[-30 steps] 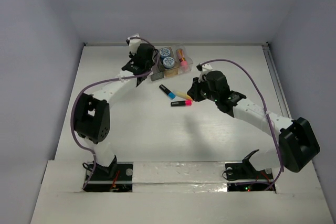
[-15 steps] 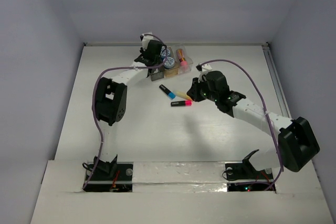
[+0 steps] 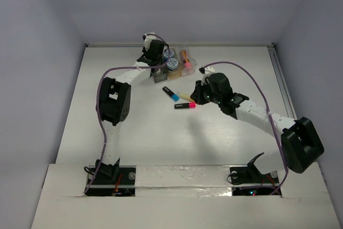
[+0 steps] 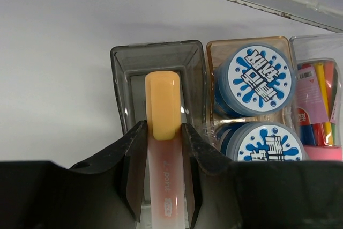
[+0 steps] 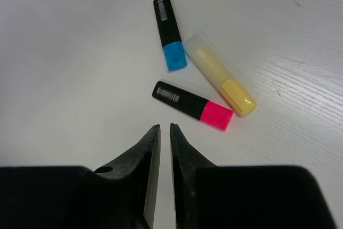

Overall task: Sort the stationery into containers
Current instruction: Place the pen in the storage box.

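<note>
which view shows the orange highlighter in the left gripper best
The left wrist view: the orange translucent highlighter pen sits clamped in the left gripper, above the dark grey plastic bin. In the top external view the arm hides it. The right wrist view does not show it.

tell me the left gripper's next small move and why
Probably lower a little and open. The left gripper is clamped on the orange-capped translucent highlighter, which hangs over the dark grey translucent plastic bin, its cap pointing in.

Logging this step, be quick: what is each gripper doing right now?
Left gripper: jaws closed on the orange highlighter, over the grey bin.
Right gripper: jaws nearly shut, holding nothing.
</note>
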Tool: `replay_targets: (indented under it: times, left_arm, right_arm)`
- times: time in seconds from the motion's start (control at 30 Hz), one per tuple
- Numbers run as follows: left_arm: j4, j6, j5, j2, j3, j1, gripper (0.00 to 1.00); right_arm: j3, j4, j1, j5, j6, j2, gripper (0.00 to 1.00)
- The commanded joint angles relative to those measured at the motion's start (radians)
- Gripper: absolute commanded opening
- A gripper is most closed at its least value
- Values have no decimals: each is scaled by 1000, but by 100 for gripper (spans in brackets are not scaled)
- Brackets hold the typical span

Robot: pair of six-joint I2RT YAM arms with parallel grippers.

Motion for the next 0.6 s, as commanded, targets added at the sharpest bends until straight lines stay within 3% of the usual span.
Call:
replay_targets:
  times: [0.0, 0.13, 0.33, 0.43, 0.5, 0.53, 0.57]
  left_arm:
    - [43, 6, 12, -28, 5, 3, 24]
    - [47, 3, 15, -48, -9, 3, 29]
    - [26, 5, 26, -76, -15, 3, 54]
    - [35, -6, 38, -146, -56, 3, 54]
    - [73, -21, 60, -252, -96, 3, 53]
    - [87, -28, 69, -292, -149, 3, 50]
    - [99, -34, 75, -341, -182, -6, 48]
  right_arm:
    - [4, 45, 8, 7, -12, 4, 19]
    - [5, 43, 8, 9, -12, 5, 20]
    - [10, 38, 8, 7, -17, 21, 26]
    - [13, 40, 8, 3, -21, 28, 29]
    - [19, 40, 8, -8, -23, 39, 22]
    - [22, 42, 8, -29, -23, 44, 7]
    - [24, 45, 8, -39, -23, 50, 0]
